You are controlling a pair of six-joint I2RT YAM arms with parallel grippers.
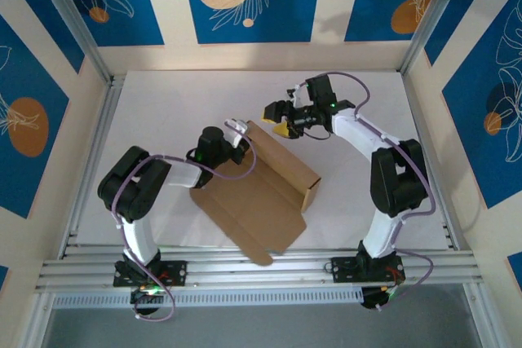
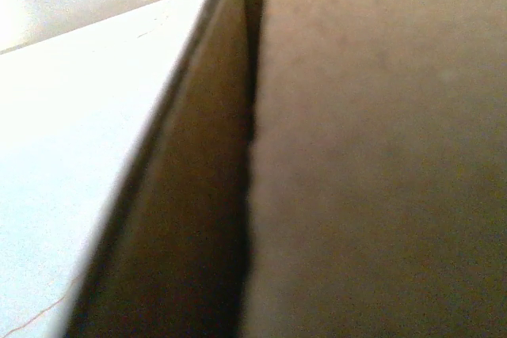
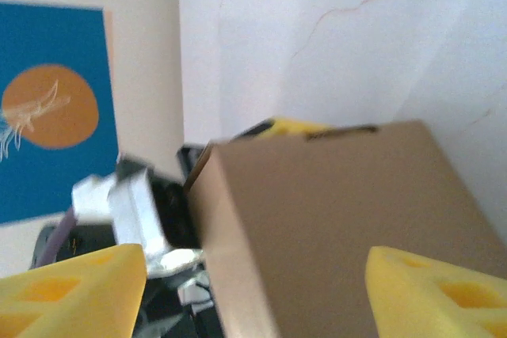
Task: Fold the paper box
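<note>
- Top view: the paper box [image 1: 259,193] lies mid-tabletop [image 1: 163,103], half formed, with a flat panel toward the arms' bases and a raised wall along its far right side. The left end effector [image 1: 239,132] meets the box's far left corner; whether it pinches the cardboard I cannot tell. The right end effector [image 1: 277,120] hangs just beyond the far corner, fingers spread.
- Left wrist: blurred brown cardboard up close, two panels meeting at a dark seam, white tabletop at left.
- Right wrist: yellow pads [image 3: 71,290] stand wide apart, with the box's raised end seen between them.
</note>
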